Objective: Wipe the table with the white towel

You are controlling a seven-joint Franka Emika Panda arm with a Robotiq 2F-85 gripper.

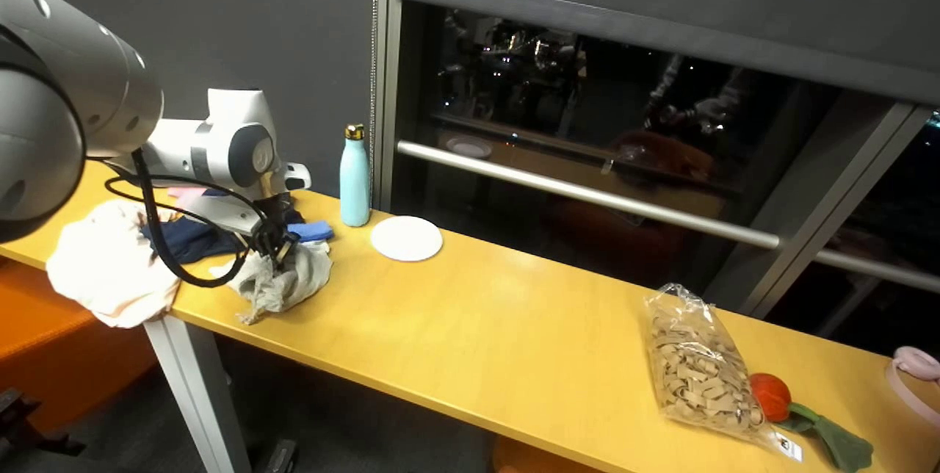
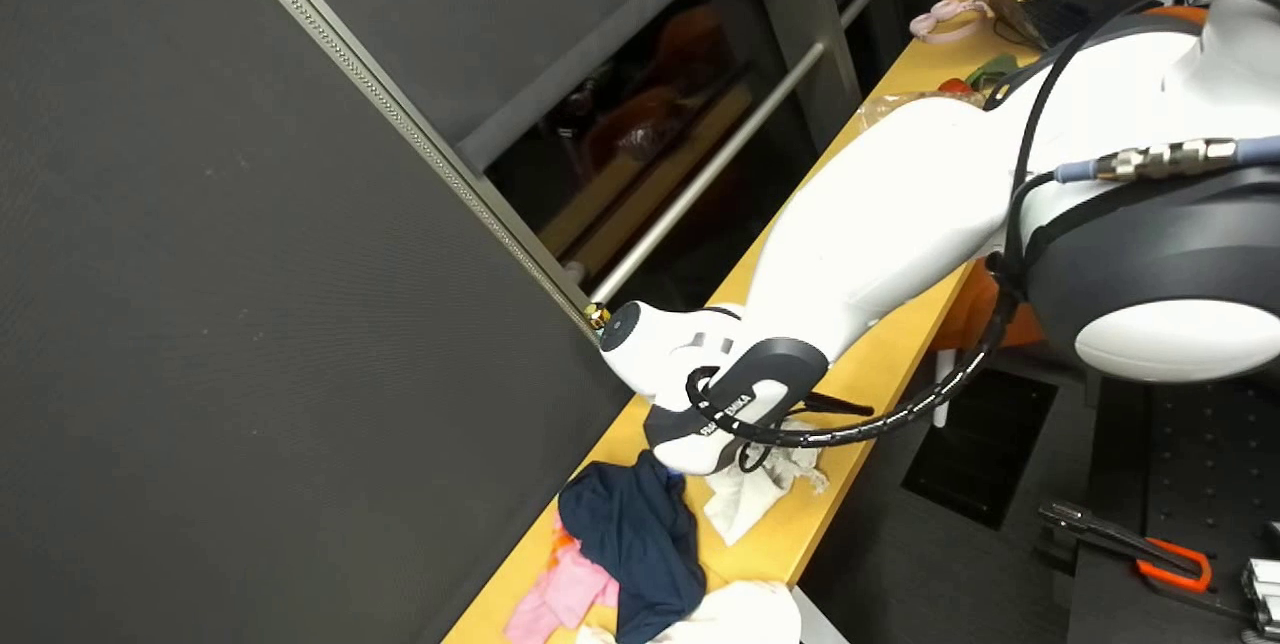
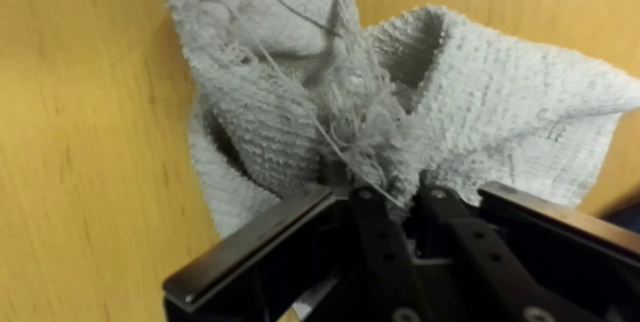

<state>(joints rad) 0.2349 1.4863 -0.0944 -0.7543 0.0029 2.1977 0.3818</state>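
gripper (image 3: pixel 401 201): clenched, holding a bunched part of the white towel (image 3: pixel 360 107) | towel: crumpled on the table (image 1: pixel 514 333) under the gripper, just beside a dark blue cloth (image 2: pixel 640 534) | plate (image 1: pixel 406 239): flat on the table, near the towel | bottle (image 1: pixel 355 186): upright, just beside the plate | clear bag (image 1: pixel 701 377): lying on the table, well apart from the towel

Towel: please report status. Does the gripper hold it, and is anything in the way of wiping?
Gripper closed on towel. Towel crumpled on table. Plate, bottle and navy cloth nearby, may hinder wiping.
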